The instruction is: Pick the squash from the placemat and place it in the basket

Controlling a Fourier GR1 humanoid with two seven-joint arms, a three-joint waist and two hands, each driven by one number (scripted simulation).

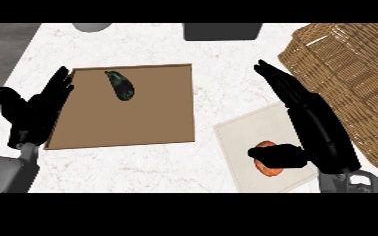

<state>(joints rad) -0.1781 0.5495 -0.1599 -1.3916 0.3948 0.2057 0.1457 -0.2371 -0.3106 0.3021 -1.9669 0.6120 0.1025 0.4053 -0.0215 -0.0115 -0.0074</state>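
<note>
Squash (267, 166) on the pale placemat (251, 135), under the right hand's thumb.
Right hand (314, 125) released, fingers straight toward back left; left hand (37, 110) released at bench (148, 45) edge.

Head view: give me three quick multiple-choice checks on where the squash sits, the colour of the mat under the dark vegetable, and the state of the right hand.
1. Where is the orange round squash?
A. in the woven wicker basket
B. on the pale square placemat
C. on the brown mat

2. What colour is the mat under the dark green elongated vegetable?
A. brown
B. white
C. blue

3. What is the right hand doing?
A. resting far from the squash
B. carrying the squash above the basket
C. straight fingers beside the squash, thumb across it

Answers: 1 B, the squash lies on the pale placemat; 2 A, the brown rectangular mat lies under it; 3 C, the squash is not lifted.
</note>
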